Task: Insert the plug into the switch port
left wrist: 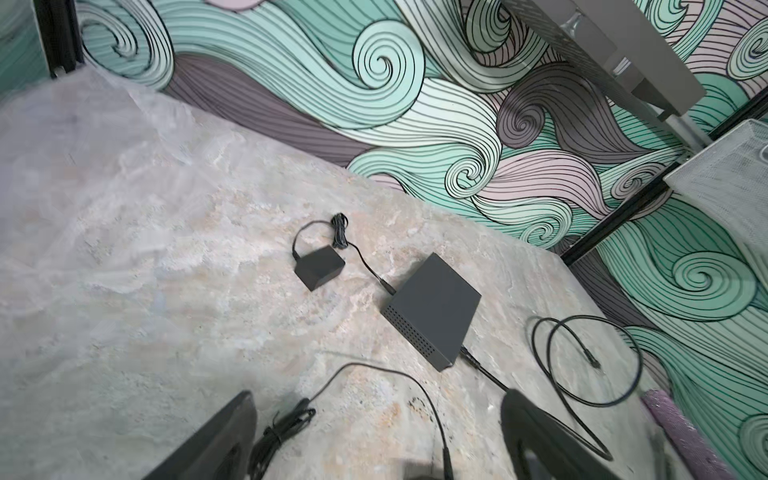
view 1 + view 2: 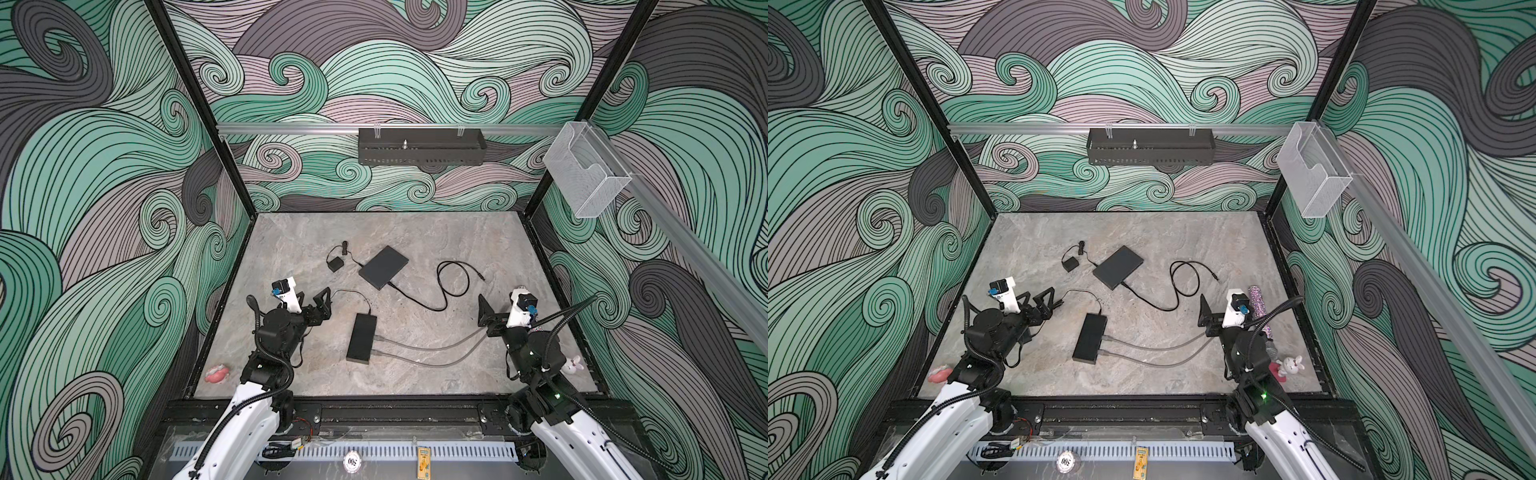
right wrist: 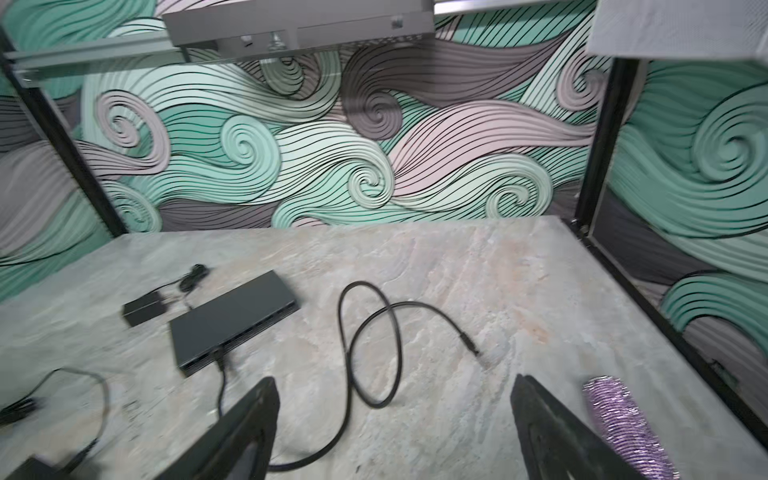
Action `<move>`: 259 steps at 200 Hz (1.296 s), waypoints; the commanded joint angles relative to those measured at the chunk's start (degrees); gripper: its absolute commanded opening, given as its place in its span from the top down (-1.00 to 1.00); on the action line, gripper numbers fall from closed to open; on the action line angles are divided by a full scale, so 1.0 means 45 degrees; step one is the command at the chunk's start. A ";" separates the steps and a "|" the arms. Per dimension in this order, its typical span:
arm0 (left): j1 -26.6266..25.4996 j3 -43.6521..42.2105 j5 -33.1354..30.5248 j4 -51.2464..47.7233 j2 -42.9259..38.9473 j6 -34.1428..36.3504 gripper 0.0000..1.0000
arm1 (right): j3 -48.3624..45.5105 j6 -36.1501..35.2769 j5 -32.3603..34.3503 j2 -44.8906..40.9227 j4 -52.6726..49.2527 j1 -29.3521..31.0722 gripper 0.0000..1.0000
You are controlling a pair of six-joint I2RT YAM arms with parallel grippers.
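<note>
Counter (image 2: 457, 232) carried one black brick-shaped switch (image 2: 361, 338), two grey cables (image 2: 436, 348) plugged in, one loose plug (image 2: 481, 277); left hand (image 1: 376, 395), right hand (image 3: 395, 378) both apart.

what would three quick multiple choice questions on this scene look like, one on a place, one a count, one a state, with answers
1. Where is the loose plug?
A) on the table, right of the flat grey box
B) on the wall shelf
C) held in the air

2. How many grey cables enter the narrow black box?
A) one
B) two
C) four

3. The left gripper is:
A) shut on the plug
B) shut on a cable
C) open, gripping nothing

Answers:
1 A, it lies free on the table in both top views.
2 B, two connectors sit side by side in its long side.
3 C, the wrist view shows its jaws wide apart, clamping nothing.
</note>
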 commanded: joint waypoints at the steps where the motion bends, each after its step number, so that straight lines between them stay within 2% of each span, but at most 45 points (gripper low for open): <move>1: 0.0004 0.0158 0.1290 -0.2060 -0.0357 -0.2512 -0.97 | 0.0389 0.1966 -0.2622 -0.0248 -0.2643 0.0008 -0.79; 21: 0.0001 -0.0029 0.1864 -0.3401 -0.0637 -0.4221 -0.97 | 0.0619 0.3884 -0.4304 -0.0105 -0.3712 0.0018 -0.84; 24: 0.0008 -0.0077 0.2028 -0.3506 -0.0665 -0.4481 -0.97 | 0.0637 0.4199 -0.4598 -0.0018 -0.3817 0.0018 -0.96; 27: 0.0011 -0.0125 0.2197 -0.3605 -0.0706 -0.4704 -0.97 | 0.0667 0.4534 -0.4842 0.0071 -0.3942 0.0023 -0.98; 56: -0.0044 -0.0024 0.3522 -0.5513 -0.1052 -0.6473 -0.97 | 0.0843 0.6997 -0.7588 0.1178 -0.4950 0.0072 -0.99; 71: -0.0117 0.0253 0.4057 -0.6681 -0.1205 -0.7124 -0.97 | 0.0720 0.8170 -0.8429 0.1550 -0.5087 0.0243 -0.98; 88: -0.0317 0.0528 0.4821 -0.7654 -0.1221 -0.7908 -0.97 | 0.1303 1.0323 -0.6962 0.1556 -0.7014 0.0871 -0.98; 110: -0.0775 0.0769 0.5323 -0.8921 -0.1186 -0.9212 -0.97 | 0.2562 1.1621 -0.5507 0.1597 -0.9188 0.1691 -0.98; 151: -0.2515 0.2352 0.4135 -1.1333 -0.0497 -1.0106 -0.97 | 0.3092 1.3623 -0.4299 0.2329 -1.0735 0.2146 -0.98; 175: -0.3992 0.2649 0.4133 -1.0918 0.0643 -1.1458 -0.97 | 0.2696 1.4088 -0.4465 0.3485 -1.0156 0.2136 -0.98; 209: -0.6059 0.2114 0.3806 -0.8242 0.2541 -1.3176 -0.97 | 0.2046 1.4348 -0.5075 0.4922 -0.8262 0.2166 -0.98; 230: -0.6748 0.2073 0.3278 -0.7193 0.3678 -1.3226 -0.97 | 0.1659 1.4495 -0.5084 0.5463 -0.7338 0.2166 -0.98; 259: -0.6785 0.2101 0.2174 -0.6337 0.5114 -1.2536 -0.97 | 0.0983 1.4778 -0.5550 0.6504 -0.5563 0.2208 -0.98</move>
